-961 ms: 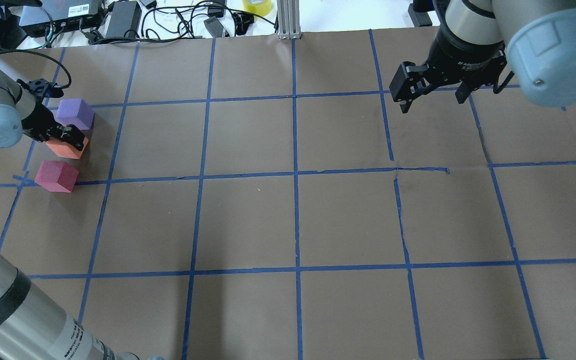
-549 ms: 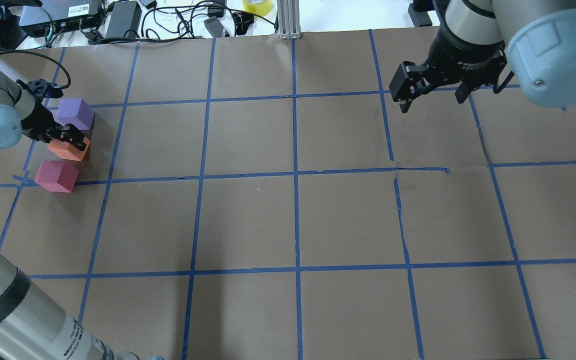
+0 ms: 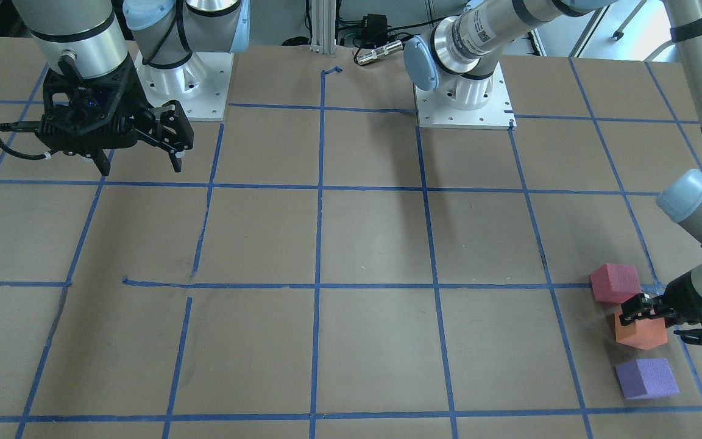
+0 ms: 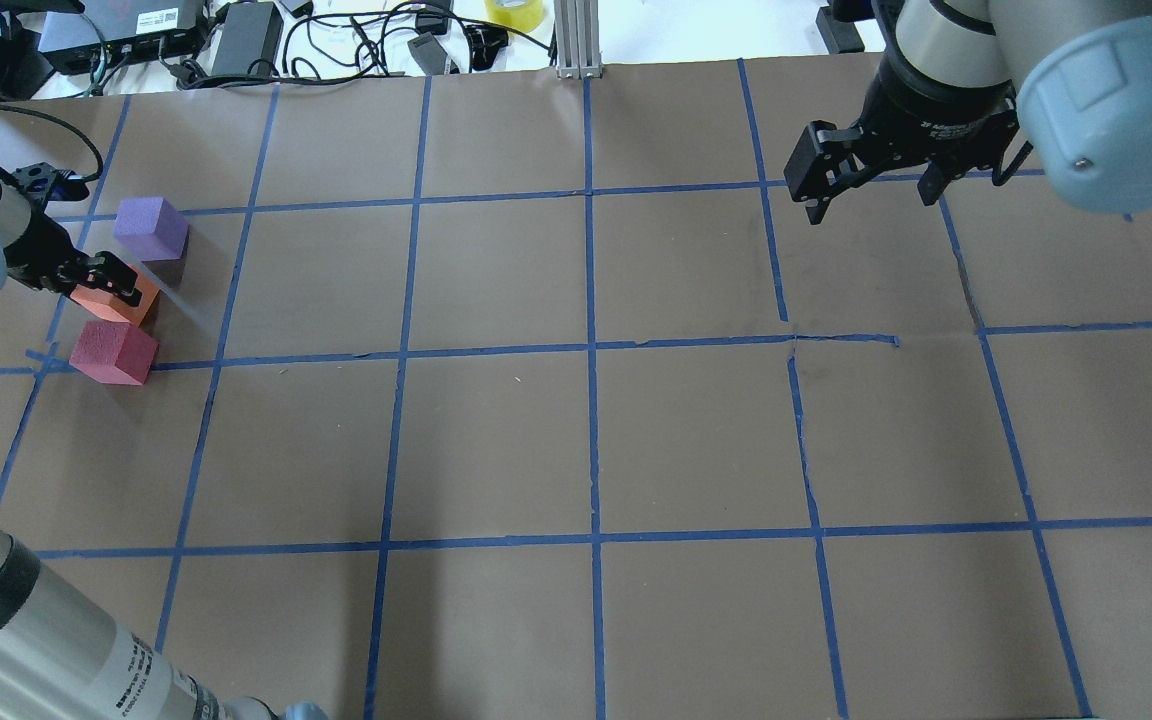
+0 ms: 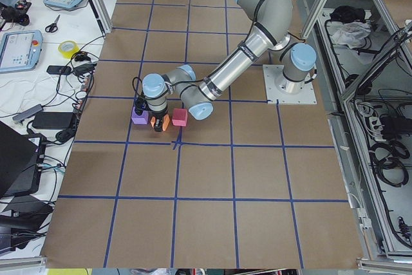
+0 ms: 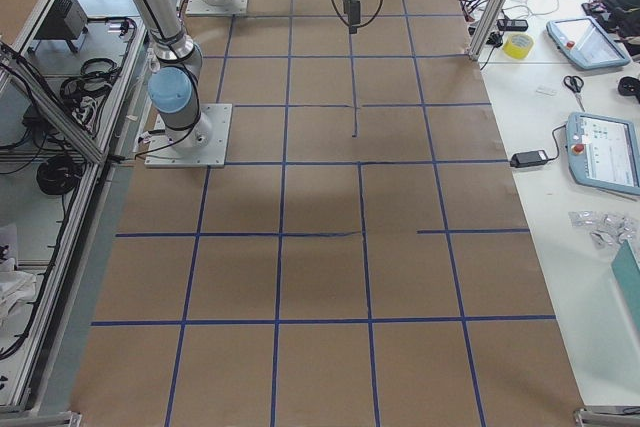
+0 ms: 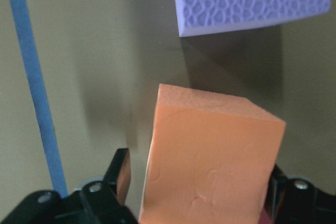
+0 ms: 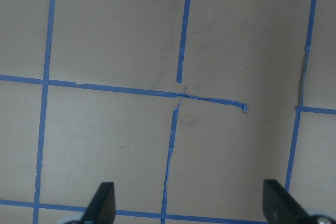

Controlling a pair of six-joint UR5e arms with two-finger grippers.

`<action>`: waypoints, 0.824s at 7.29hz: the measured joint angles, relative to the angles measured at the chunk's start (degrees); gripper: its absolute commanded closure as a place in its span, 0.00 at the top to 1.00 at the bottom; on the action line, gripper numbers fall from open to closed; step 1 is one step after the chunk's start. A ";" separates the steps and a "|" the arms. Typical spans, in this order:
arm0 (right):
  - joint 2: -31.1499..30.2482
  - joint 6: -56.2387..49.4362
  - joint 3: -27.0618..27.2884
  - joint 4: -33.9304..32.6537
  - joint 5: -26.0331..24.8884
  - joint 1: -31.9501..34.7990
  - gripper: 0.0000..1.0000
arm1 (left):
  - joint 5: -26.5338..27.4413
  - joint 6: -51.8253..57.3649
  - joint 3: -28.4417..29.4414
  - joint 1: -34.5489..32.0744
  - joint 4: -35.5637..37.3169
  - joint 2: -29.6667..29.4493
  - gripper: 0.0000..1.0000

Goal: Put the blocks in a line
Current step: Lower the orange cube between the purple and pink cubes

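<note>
L end effector [image 7: 197, 182] open around orange block [image 7: 215, 129], block between purple block [image 4: 150, 228] and pink block [image 4: 114, 352], R end effector [image 4: 871, 195] spread wide, empty, above counter [image 4: 496, 440], well apart.

the table [image 4: 596, 440] is lying under brown paper, with blue tape lines [image 4: 496, 349] crossing it in a grid. the purple block [image 4: 150, 229] and the pinkish-red block [image 4: 114, 352] are resting on it at the robot's left end, with the orange block [image 4: 116, 308] sitting between them; whether that one is touching the paper cannot be told.
</note>
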 measured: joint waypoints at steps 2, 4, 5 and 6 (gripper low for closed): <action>-0.21 0.31 0.04 0.52 -0.02 -0.07 1.00 | -0.46 -0.23 0.08 -0.29 0.06 -0.32 0.81; -0.32 0.47 0.05 0.94 0.00 -0.15 1.00 | -0.61 -1.35 0.11 -2.14 0.09 -0.46 0.81; -0.35 0.66 0.08 1.03 -0.06 -0.17 1.00 | -0.51 -2.18 0.01 -3.70 0.07 -0.32 0.81; -0.38 1.28 0.10 1.49 -0.09 -0.18 1.00 | -0.35 -3.10 -0.21 -4.98 0.03 -0.16 0.81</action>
